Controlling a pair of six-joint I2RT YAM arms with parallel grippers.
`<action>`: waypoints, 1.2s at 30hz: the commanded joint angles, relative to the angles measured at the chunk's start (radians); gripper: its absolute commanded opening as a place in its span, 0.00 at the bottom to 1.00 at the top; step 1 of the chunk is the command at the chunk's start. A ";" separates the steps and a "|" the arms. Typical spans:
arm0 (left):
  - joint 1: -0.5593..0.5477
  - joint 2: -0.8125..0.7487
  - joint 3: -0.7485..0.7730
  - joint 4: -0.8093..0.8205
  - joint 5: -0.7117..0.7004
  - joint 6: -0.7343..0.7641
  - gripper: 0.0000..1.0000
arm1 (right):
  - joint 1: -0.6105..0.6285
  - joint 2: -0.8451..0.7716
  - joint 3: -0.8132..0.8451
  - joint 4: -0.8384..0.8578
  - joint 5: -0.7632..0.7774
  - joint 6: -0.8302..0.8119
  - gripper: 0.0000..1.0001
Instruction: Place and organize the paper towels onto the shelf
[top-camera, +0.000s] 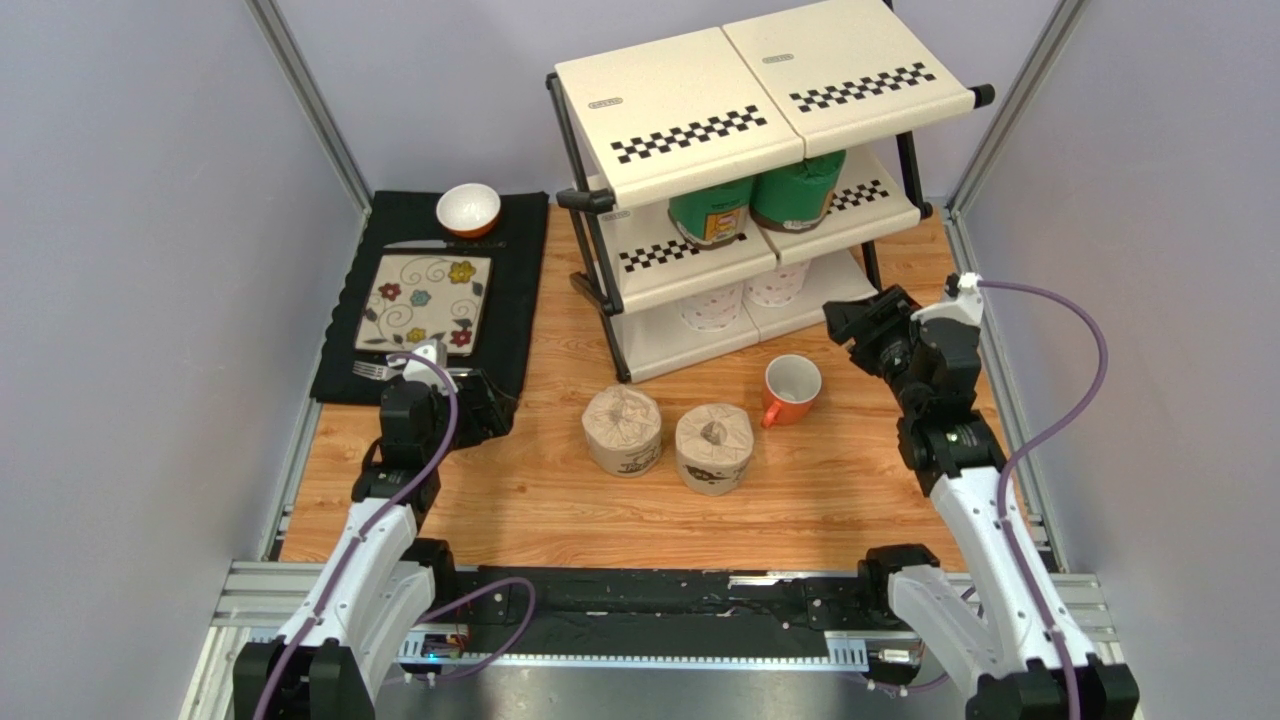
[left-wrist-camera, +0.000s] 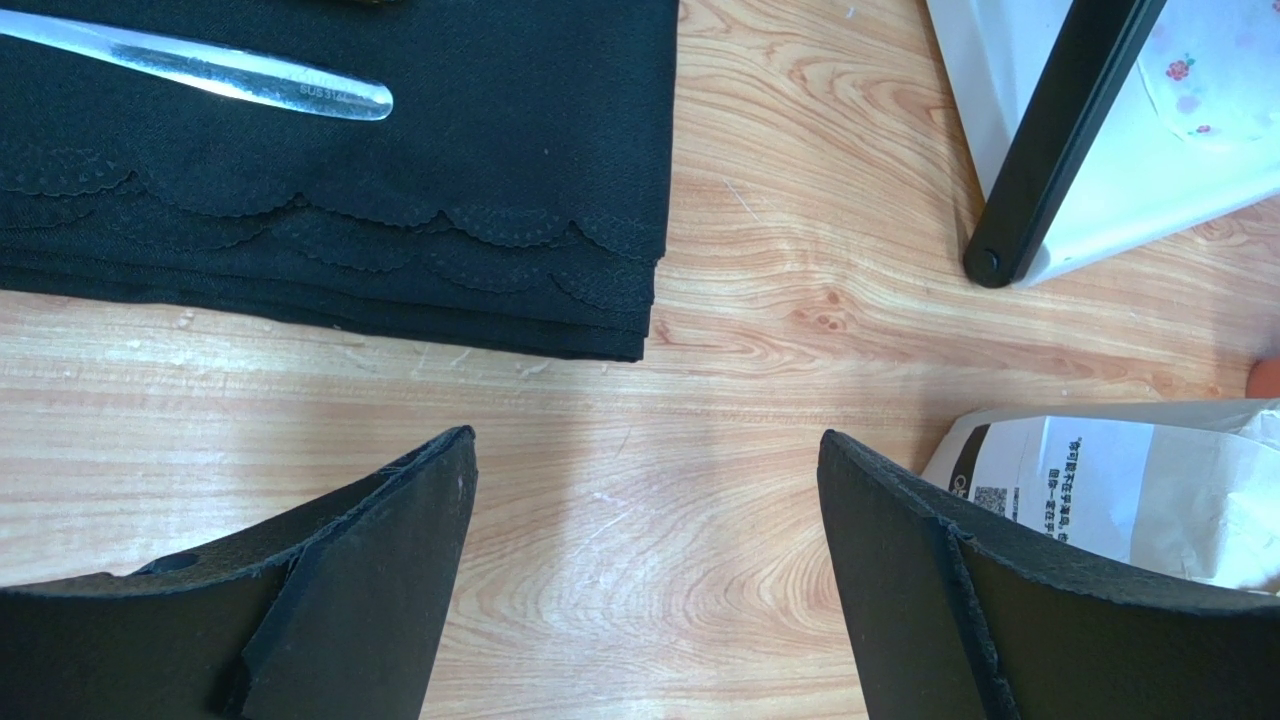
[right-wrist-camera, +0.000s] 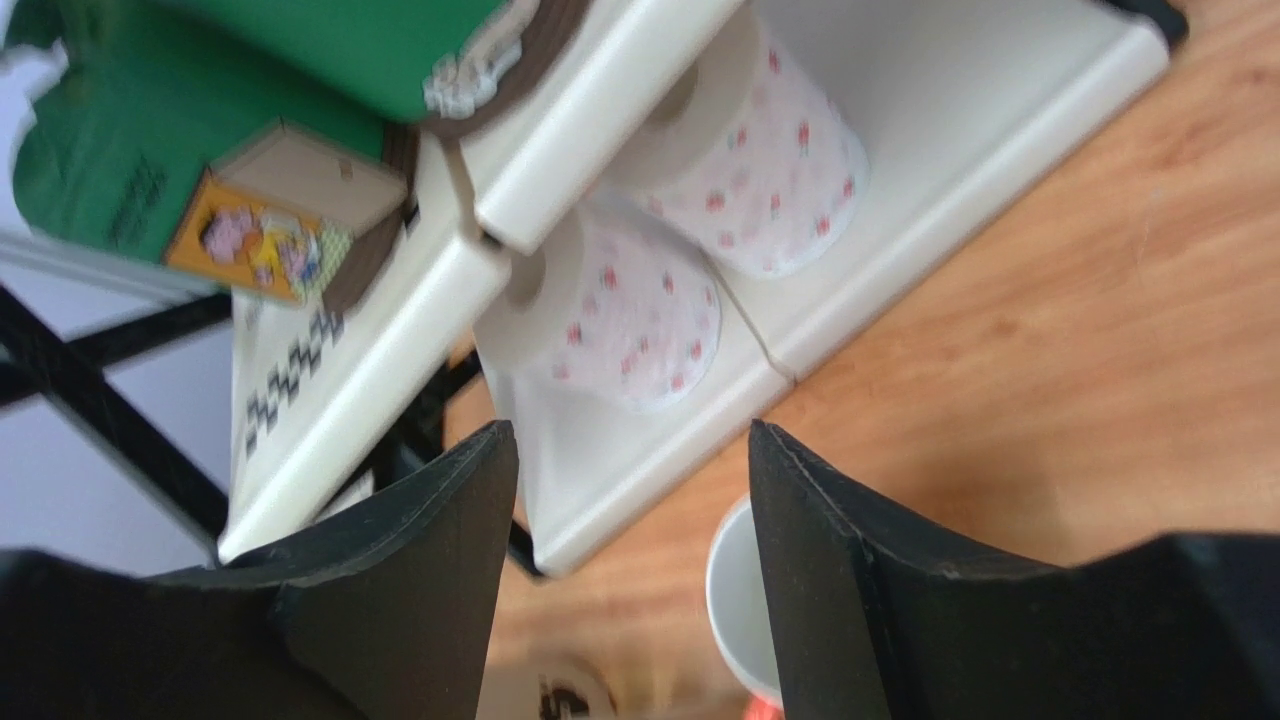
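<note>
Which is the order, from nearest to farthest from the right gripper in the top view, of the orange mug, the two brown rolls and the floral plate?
Measured from the right gripper:
1. orange mug, just to its left, slightly nearer the bases.
2. right brown roll, in the middle.
3. left brown roll, beside that one, further left.
4. floral plate, far over on the left side.

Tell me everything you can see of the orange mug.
The orange mug looks glossy and ceramic, orange outside and white inside, apparently empty. It stands upright on the wooden table, just before the bottom tier of the shelf, right of the nearer brown roll, handle toward it. Only the table touches it.
</note>
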 joint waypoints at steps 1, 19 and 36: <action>0.004 0.008 0.000 0.029 0.016 -0.014 0.92 | 0.106 -0.088 0.053 -0.363 -0.074 -0.046 0.62; 0.004 0.002 -0.004 0.024 0.015 -0.014 0.92 | 0.828 0.081 0.150 -0.607 0.417 0.207 0.72; 0.004 0.002 -0.008 0.032 0.018 -0.018 0.92 | 0.826 0.217 0.141 -0.556 0.465 0.212 0.74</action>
